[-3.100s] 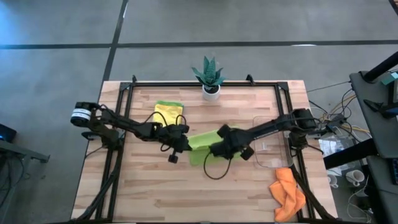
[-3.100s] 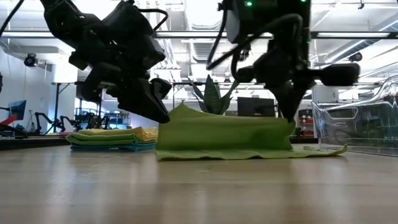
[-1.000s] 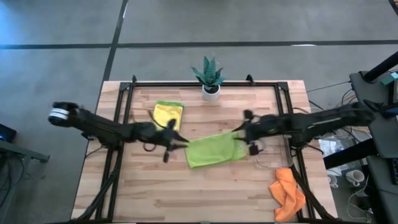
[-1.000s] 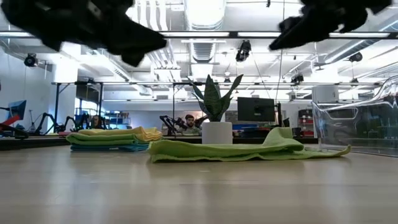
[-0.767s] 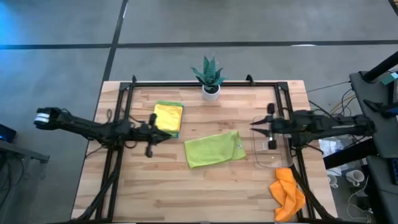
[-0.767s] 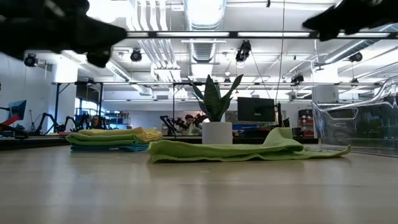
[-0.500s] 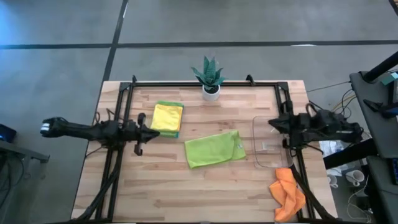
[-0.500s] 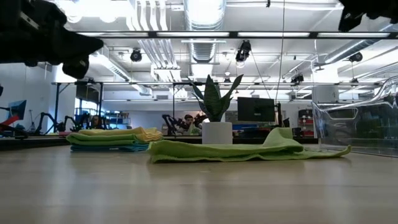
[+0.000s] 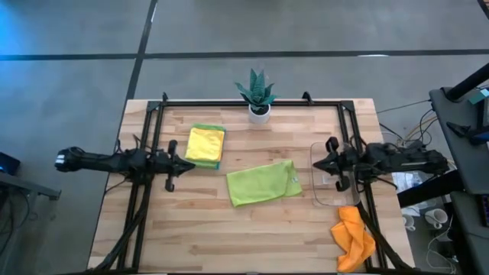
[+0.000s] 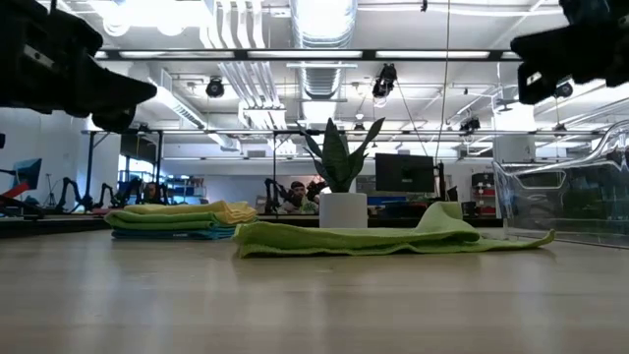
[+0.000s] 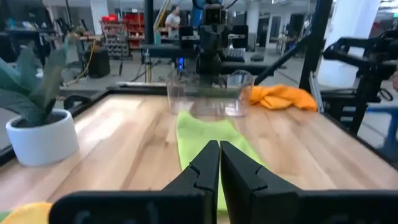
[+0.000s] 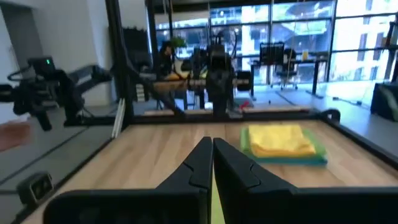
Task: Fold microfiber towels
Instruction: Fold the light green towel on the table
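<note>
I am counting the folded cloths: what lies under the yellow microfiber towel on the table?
Under the folded yellow microfiber towel lie a lime green towel and a light blue towel, showing only as edges. Anything else between these layers is covered.

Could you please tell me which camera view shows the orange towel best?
The high view: the orange towel lies crumpled at the table's corner, fully visible. The left wrist view shows it distantly beyond the clear tray. The low and right wrist views miss it.

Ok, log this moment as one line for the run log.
left tool: shut, empty, left table edge | right tool: shut, empty, over clear tray | green towel: folded, mid-table | folded stack: yellow on top | orange towel: unfolded
</note>
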Robot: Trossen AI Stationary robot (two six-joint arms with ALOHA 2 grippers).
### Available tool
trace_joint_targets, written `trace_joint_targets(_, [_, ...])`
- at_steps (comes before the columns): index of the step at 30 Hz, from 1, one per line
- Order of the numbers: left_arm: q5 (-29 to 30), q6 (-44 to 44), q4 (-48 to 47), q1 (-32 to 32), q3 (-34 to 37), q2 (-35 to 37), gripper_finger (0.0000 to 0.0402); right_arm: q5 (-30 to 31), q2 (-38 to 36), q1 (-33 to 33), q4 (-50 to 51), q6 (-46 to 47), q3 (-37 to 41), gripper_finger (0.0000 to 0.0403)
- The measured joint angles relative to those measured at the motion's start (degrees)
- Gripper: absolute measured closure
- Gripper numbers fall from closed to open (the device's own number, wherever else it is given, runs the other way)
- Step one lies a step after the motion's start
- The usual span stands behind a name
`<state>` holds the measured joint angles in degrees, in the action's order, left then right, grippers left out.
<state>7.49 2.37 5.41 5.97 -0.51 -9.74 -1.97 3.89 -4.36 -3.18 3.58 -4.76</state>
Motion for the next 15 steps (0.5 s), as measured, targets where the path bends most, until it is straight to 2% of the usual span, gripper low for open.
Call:
trace_joint_targets(5, [-0.01,0.00,0.04,-0.01,0.02,-4.54,0.0401,1.55,0.47,0.00,1.15,-4.26,4.36,0.0394])
trace_joint_targets(15, [-0.05,0.00,0.07,-0.01,0.04,-10.81,0.0402,2.07,4.11,0.02,8.58,-6.99,1.90,0.0394])
